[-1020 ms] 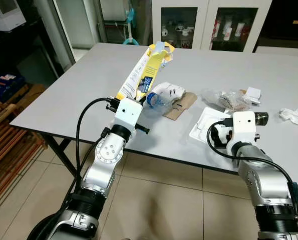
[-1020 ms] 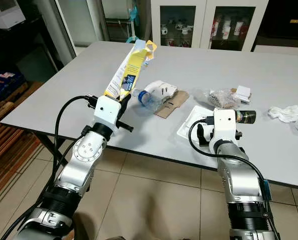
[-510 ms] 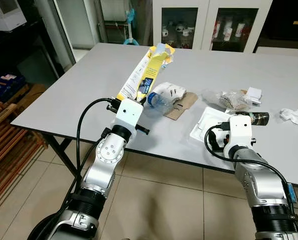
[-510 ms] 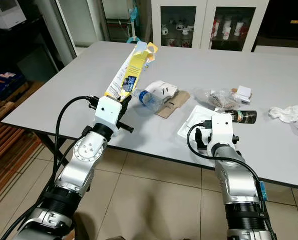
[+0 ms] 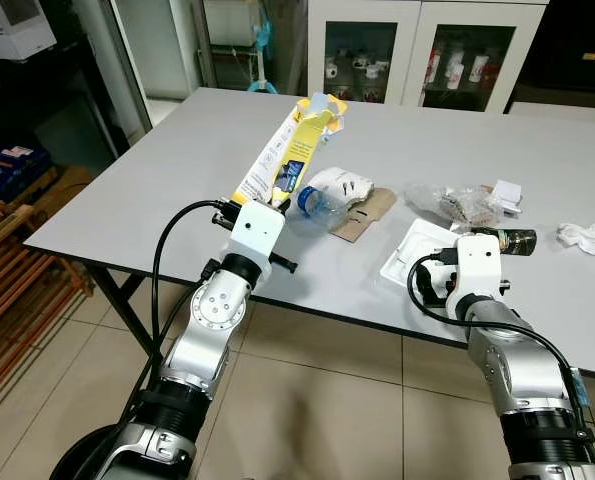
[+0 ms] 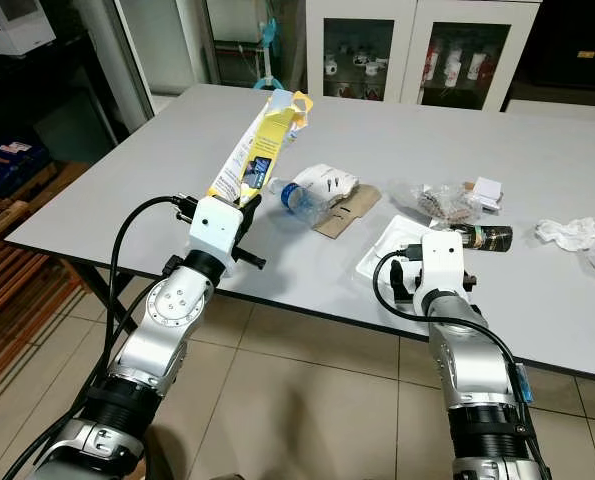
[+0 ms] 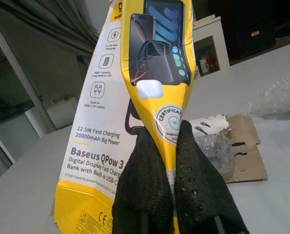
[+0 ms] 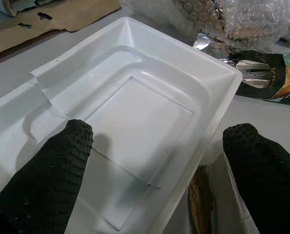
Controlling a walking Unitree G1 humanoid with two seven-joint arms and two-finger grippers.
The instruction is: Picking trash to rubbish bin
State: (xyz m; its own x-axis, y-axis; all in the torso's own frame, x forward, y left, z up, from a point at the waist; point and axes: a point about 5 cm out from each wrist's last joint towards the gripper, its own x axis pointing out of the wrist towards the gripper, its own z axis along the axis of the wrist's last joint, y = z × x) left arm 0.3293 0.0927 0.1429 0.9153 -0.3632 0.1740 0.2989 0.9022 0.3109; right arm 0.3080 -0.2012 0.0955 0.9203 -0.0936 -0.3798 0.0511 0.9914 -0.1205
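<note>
A: Head views first. What is at the table's near edge?

B: The grey table [image 5: 497, 170] runs across the upper half of the frame, its near edge slanting from middle left down to lower right, with tiled floor [image 5: 317, 400] below it. The left gripper [image 5: 274, 208] sits at that edge, left of centre, pinching a long yellow box [image 5: 287, 160] that leans up toward the top centre.

A: And the right side?

B: The right gripper [image 6: 439, 232] is at the near edge, right of centre, over a white plastic tray [image 6: 387, 245]. A dark can [image 6: 492, 236] lies just right of the tray. Between the two arms lie a clear bottle [image 6: 299, 197] and a brown cardboard piece [image 6: 345, 208]. A bubble-wrap bundle [image 6: 442, 200] sits above the tray, and crumpled white tissue [image 6: 567, 232] lies at far right. The table's far half is bare grey surface.

A: Left wrist view?

B: Two black fingers [image 7: 193, 190] at bottom centre are pressed together on the yellow box's lower corner. The cardboard lies at middle right.

A: Right wrist view?

B: The fingertips [image 8: 52, 180] are spread wide, one at lower left above the tray's floor, one at lower right outside its rim. The can lies at the right edge, the bubble wrap at the top.
</note>
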